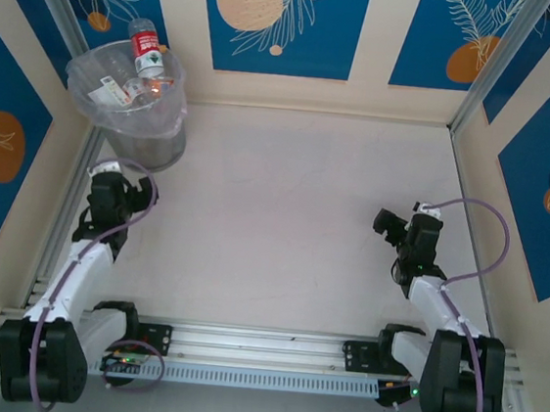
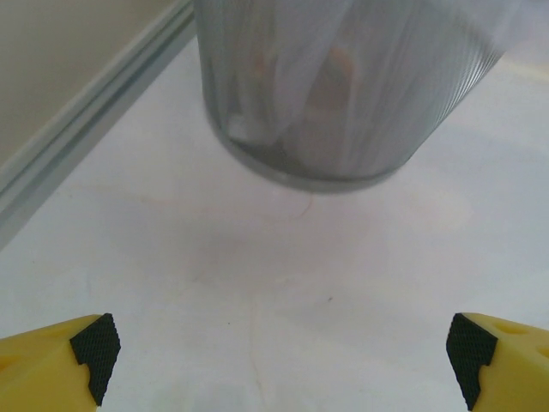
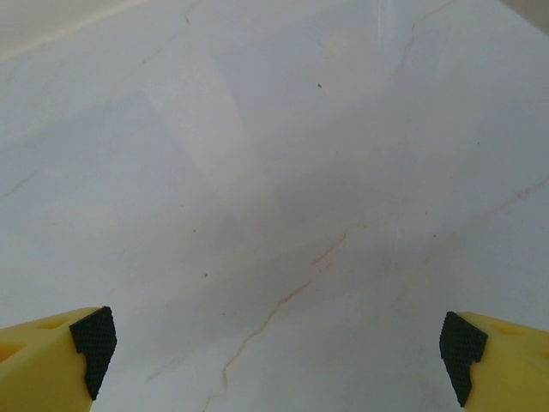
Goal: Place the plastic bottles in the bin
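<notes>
- The plastic bottles [image 1: 130, 83] lie heaped inside the bin [image 1: 149, 139], a round grey wastebasket with a clear liner; one red-labelled bottle [image 1: 146, 45] stands proud of the bin's rim on its far side
- The left gripper [image 2: 283, 343] hangs well above the table just in front of the bin's base, its fingers spread wide with nothing between them
- The right gripper [image 3: 279, 343] hovers over the pale veined table [image 3: 283, 172], well apart from the bin and to its right, likewise spread and empty
- The danger, as it looks from here: a forward lunge by the left gripper would strike the bin's wall, and the jolt could tip the red-labelled bottle out over the rim
- The liner's loose folds around the bin could also snag on a passing finger and drag the bin askew
</notes>
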`<state>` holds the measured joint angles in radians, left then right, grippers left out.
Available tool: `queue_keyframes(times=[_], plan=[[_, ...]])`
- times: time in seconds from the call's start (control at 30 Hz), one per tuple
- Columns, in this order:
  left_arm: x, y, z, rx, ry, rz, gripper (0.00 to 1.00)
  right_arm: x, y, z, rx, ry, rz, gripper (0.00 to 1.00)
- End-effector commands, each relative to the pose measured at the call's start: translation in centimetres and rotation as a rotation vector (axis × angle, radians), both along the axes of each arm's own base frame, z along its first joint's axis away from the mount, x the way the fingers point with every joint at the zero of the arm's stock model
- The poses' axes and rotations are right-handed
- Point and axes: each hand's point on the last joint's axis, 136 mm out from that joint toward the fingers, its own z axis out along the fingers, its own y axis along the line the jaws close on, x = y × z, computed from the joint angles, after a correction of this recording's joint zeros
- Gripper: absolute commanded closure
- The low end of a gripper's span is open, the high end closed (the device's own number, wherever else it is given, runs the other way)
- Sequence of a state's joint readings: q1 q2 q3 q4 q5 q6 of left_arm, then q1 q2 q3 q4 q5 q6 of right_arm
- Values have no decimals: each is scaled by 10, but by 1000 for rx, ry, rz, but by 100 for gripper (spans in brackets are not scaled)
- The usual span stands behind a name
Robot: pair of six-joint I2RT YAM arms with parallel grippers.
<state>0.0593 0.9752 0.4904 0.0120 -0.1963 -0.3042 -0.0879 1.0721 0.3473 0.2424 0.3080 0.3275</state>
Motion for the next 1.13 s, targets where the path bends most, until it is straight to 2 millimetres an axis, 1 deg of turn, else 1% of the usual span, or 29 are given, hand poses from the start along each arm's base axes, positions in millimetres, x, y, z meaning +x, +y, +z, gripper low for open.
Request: queue_keyframes(times=[0.0,0.07,0.13,0.17,0.23,0.3,0.37,0.43,0.47,0.53,0.57,0.6,0.63,0.67,0.7,0.73,0.77,1.1], plan=[[15,-2,-7,91,-101,-53,1,21,10,7,21,-55,85,1],[21,-6,-26,80,-67,-76,1,32,18,7,30,-50,149,1],[33,-14,-41,60,-33,-123,1,44,27,9,33,-70,215,1],[40,-17,-46,58,-31,-138,1,49,31,10,34,-76,244,1],[56,-25,-46,83,-18,-184,1,58,41,13,34,-98,309,1],[65,-27,-43,151,-25,-197,1,62,51,16,12,-124,360,1],[72,-27,-40,179,-65,-208,1,65,58,19,-38,-154,400,1],[78,-44,-43,187,-94,-302,1,69,64,21,-43,-181,425,1],[76,-54,-45,207,-92,-346,1,68,68,18,-48,-201,440,1],[73,-66,-55,264,-152,-375,1,65,82,4,-96,-241,501,1],[76,-67,-48,279,-190,-371,1,66,87,4,-113,-279,512,1],[73,-67,-55,258,-120,-374,1,64,87,3,-123,-265,507,1],[75,-65,-54,263,-147,-367,1,66,83,1,-114,-223,487,1],[75,-65,-52,264,-154,-367,1,72,77,-1,-116,-219,447,1],[73,-67,-53,258,-136,-376,1,75,70,-1,-98,-201,412,1],[75,-67,-54,258,-135,-380,1,73,68,-2,-84,-187,416,1],[74,-67,-54,256,-135,-383,1,74,69,-1,-89,-206,415,1],[75,-68,-54,248,-132,-390,1,74,69,-3,-96,-193,413,1]])
